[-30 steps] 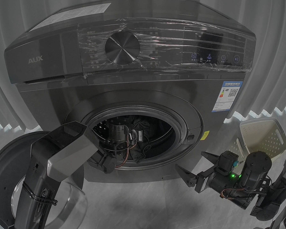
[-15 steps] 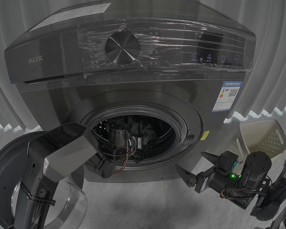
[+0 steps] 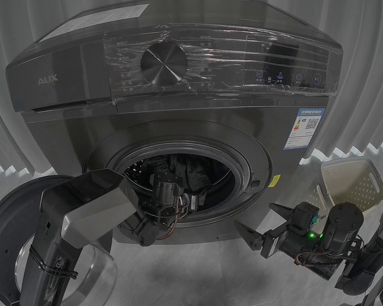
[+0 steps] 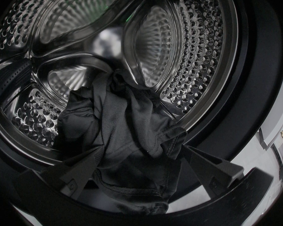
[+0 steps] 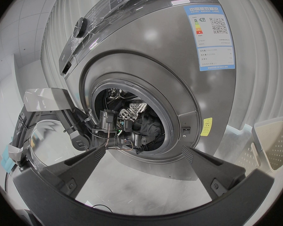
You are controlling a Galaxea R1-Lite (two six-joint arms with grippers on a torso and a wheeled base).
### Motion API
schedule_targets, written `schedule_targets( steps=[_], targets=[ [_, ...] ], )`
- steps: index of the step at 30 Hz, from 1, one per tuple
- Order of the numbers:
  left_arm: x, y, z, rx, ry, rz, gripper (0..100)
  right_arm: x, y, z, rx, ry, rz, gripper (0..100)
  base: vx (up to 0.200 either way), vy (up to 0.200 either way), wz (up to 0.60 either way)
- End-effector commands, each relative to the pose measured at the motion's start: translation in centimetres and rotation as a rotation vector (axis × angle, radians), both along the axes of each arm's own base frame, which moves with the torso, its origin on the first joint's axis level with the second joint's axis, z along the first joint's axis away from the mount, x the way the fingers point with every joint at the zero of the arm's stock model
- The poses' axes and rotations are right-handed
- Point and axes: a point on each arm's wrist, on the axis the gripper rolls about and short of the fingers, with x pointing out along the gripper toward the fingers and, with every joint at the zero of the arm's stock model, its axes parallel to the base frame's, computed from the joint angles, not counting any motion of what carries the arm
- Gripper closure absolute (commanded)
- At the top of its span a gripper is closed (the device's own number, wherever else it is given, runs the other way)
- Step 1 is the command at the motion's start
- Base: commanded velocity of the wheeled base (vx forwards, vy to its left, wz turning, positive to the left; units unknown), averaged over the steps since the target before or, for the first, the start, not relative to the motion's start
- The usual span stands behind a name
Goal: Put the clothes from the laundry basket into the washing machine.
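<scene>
left pincer (image 4: 141,147) spread wide at dark grey front-load washing machine's (image 3: 225,120) mouth | black crumpled garment (image 4: 125,126) inside machine's drum | right pincer (image 3: 254,213) spread wide, outside, lower right of machine's mouth

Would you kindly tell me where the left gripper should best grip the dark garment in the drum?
Probably the raised, bunched ridge at the middle of the dark garment, approached straight in through the door opening: it stands proud between the left gripper's open fingers, while the hem droops over the seal.
</scene>
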Motion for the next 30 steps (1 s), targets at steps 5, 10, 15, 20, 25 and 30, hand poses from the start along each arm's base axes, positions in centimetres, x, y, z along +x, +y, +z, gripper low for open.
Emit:
schedule_targets(
  steps=[5, 10, 15, 20, 25, 30],
  targets=[
    [1.4, -0.4, -1.9, 0.006, 0.005, 0.003, 0, 0.0, 0.1, -0.1, -0.001, 0.003, 0.003, 0, 0.0, 0.0, 0.0],
    [1.5, -0.4, -2.9, 0.015, 0.02, 0.005, 100, 0.0, 0.1, -0.1, -0.002, 0.004, 0.003, 0, 0.0, 0.0, 0.0],
    [2.5, -0.2, -2.0, -0.011, -0.021, 0.025, 100, 0.0, 0.1, -0.1, -0.002, 0.004, 0.003, 0, 0.0, 0.0, 0.0],
    [4.5, -0.2, 0.7, -0.096, -0.129, 0.065, 100, 0.0, 0.1, -0.1, -0.002, 0.004, 0.003, 0, 0.0, 0.0, 0.0],
    [5.5, -0.3, 1.7, -0.142, -0.183, 0.102, 100, 0.0, 0.1, -0.1, -0.002, 0.004, 0.003, 0, 0.0, 0.0, 0.0],
    [6.8, -0.1, 2.0, -0.161, -0.229, 0.142, 100, 0.0, 0.1, -0.1, -0.002, 0.004, 0.003, 0, 0.0, 0.0, 0.0]
  ],
)
